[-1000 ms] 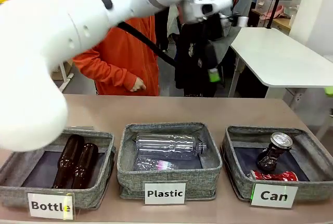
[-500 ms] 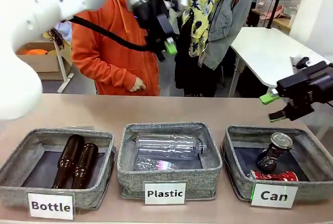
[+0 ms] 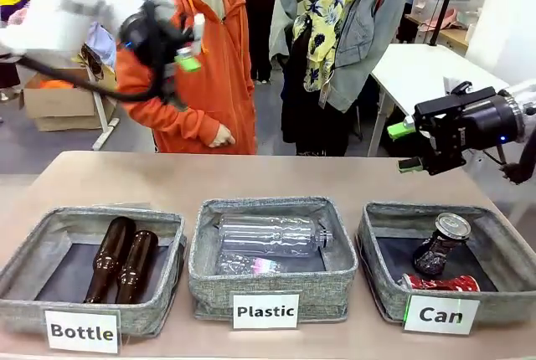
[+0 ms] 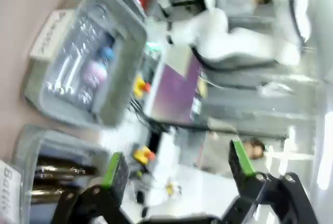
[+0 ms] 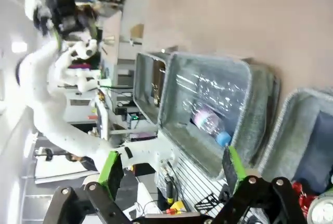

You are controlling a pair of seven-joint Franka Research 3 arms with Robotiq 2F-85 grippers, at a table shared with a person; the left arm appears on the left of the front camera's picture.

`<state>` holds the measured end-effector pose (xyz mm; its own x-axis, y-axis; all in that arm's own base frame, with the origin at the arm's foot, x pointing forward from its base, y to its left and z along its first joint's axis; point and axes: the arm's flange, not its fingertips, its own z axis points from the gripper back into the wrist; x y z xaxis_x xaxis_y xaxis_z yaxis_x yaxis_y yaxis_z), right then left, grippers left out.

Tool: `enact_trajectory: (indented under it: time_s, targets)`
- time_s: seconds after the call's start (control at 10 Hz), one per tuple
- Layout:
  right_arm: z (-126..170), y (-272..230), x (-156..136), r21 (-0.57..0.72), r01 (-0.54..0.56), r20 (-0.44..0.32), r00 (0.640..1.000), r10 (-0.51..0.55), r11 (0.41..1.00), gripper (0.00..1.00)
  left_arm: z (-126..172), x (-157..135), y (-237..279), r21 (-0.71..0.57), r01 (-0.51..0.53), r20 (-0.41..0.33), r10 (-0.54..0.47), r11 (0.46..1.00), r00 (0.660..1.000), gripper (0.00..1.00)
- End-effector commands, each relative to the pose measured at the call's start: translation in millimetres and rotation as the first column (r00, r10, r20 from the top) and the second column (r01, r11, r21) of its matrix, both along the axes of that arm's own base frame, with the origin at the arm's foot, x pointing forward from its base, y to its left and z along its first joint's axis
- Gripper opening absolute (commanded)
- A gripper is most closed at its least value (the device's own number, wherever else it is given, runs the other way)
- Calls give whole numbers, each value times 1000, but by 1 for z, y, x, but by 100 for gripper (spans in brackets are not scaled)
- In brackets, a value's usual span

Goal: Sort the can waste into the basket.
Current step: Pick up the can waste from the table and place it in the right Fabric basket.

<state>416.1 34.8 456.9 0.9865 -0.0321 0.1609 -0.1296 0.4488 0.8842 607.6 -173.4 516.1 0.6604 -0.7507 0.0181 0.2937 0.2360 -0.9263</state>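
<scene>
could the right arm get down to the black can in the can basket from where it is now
Probably yes. The right gripper hangs open and empty above the table, just behind the Can basket. The black can stands uncovered, with only the red can lying beside it.

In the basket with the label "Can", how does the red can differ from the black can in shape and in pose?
The red can is crushed flat, while the black can keeps more of its round body, though it looks dented. The red can lies on its side at the front wall, behind the label; the black can stands tilted behind it, its silver top facing up. Both are small metal drink cans resting on the dark floor of the same grey basket.
</scene>
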Motion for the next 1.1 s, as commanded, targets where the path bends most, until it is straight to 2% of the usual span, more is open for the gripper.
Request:
enact_trajectory:
  time_s: [0.0,0.1,0.2,0.3,0.4,0.5,0.6,0.7,1.0]
  targets:
    - [1,4,15,34,7,-5,1000,-7,999,100,-152,-301,117,22,81,-62,-80,996,995,100]
    - [0,4,15,40,3,-12,1000,-3,999,100,-148,-309,129,-2,-14,2,14,1000,1000,100]
    - [-2,4,16,50,1,-28,1000,0,999,100,-148,-314,147,-22,-154,45,155,988,987,100]
    - [-6,6,17,71,13,-51,999,-9,997,100,-151,-313,163,9,-364,64,363,931,930,100]
    - [-12,8,15,78,-3,-81,997,9,997,100,-155,-311,169,-3,-484,104,481,875,870,100]
    - [-16,7,13,95,-16,-116,993,27,995,100,-157,-307,173,-7,-623,148,617,782,773,100]
    - [-20,8,14,117,-15,-142,989,32,993,100,-155,-298,177,-43,-741,214,731,670,648,100]
    - [-24,6,15,117,-13,-152,988,31,993,100,-111,-182,197,3,-429,90,427,904,900,100]
    - [-28,8,9,82,-35,-126,991,46,996,100,-111,-182,197,3,-429,90,427,904,900,100]
